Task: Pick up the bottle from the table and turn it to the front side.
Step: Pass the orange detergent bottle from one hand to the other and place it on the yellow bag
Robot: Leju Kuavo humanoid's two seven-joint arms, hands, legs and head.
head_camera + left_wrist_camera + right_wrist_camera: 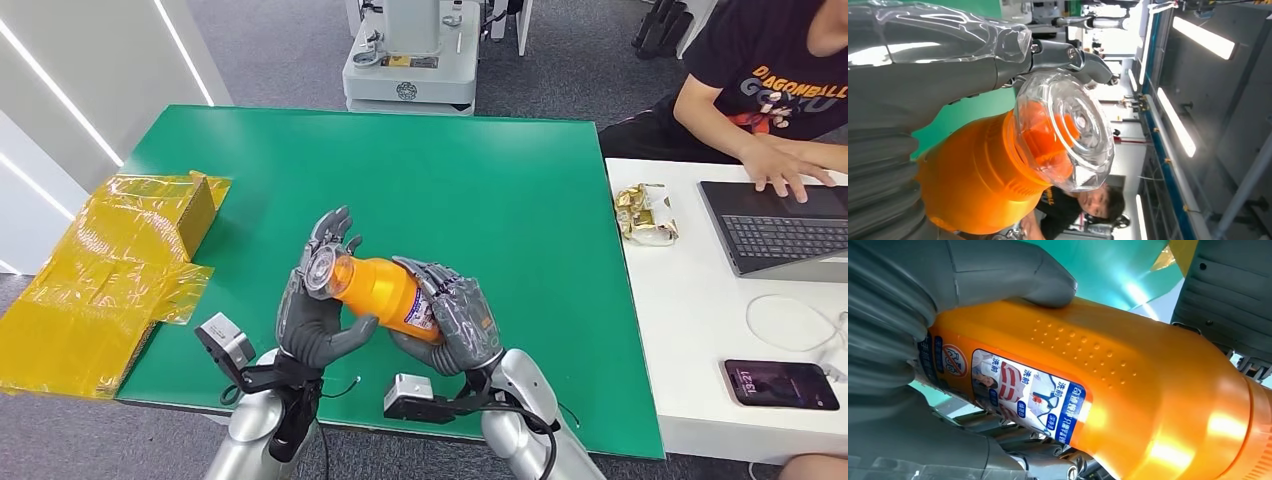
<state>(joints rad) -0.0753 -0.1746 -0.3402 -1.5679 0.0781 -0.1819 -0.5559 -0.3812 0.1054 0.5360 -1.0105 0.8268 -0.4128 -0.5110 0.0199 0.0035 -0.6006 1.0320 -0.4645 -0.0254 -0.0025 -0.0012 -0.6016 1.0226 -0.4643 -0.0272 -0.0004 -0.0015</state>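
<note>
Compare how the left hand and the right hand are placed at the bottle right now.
The left hand is open near the bottle's clear cap end, while the right hand cradles the labelled base end. The left hand's fingers point up past the cap; the right hand's wrap around the body. Only the right hand holds it off the green table, lying sideways.

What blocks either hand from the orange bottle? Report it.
Nothing visible. The left hand is open near the orange bottle's clear cap end, the right hand grips its labelled base, lifted above the green table.
</note>
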